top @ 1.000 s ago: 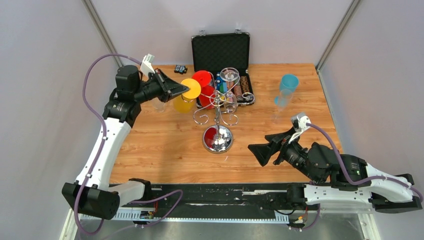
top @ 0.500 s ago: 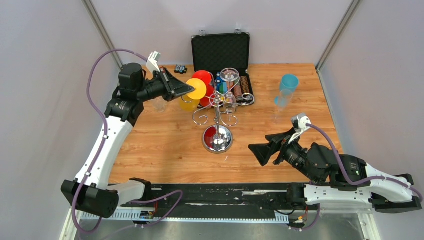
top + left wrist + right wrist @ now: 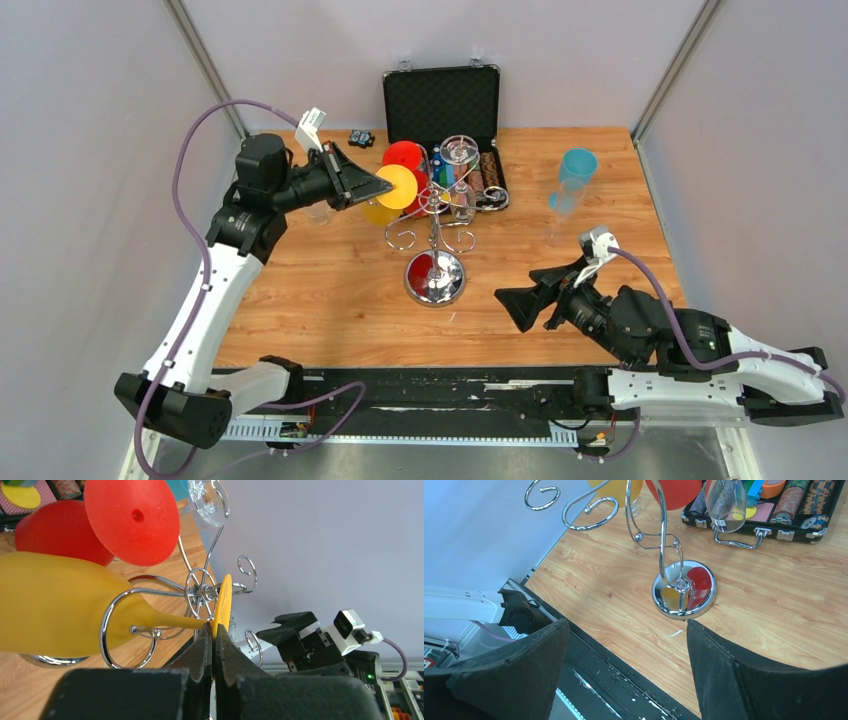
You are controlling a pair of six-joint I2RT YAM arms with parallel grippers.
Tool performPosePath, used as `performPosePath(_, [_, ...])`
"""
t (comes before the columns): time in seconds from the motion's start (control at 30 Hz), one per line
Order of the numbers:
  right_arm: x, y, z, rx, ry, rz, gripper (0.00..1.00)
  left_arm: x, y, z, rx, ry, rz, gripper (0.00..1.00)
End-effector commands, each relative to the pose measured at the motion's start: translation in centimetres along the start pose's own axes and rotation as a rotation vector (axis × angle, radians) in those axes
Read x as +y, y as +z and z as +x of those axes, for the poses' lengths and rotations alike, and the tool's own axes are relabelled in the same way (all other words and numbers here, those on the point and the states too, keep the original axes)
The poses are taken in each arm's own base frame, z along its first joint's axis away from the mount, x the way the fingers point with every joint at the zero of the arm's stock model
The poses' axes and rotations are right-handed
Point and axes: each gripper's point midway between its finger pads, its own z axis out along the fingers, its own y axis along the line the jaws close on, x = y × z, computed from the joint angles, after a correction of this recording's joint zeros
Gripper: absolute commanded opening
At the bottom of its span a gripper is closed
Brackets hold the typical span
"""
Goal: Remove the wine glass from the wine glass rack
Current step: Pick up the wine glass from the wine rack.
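Unhooking is in hand: the yellow wine glass [image 3: 55, 600] is cradled in a curled arm of the wine glass rack [image 3: 435, 225], its foot pinched by the closed left gripper [image 3: 212, 632] — the right gripper [image 3: 522, 303] is held wide open, empty. Next, the stem must be slid clear.

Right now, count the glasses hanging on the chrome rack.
3 on the rack: yellow glass at left, foot pinched in the left gripper; red glass behind it; clear glass on the right. Another could hide behind them.
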Motion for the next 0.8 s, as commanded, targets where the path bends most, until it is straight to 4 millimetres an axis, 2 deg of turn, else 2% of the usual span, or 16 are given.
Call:
performPosePath(0.0, [0.8,0.0,-1.5,-0.034,0.031,-0.014,0.85,-1.1,-1.1,0.6,-0.017,0.055,0.034,0.00])
performPosePath(0.4, [1.5,0.5,-1.6,-0.019,0.020,-0.013,0.85,-0.9,-2.3,2.0,-0.009,0.067,0.024,0.00])
performPosePath(0.77, [2.7,0.8,-2.5,-0.014,0.011,-0.027,0.85,-1.4,-4.8,3.2,-0.024,0.126,-0.008,0.00])
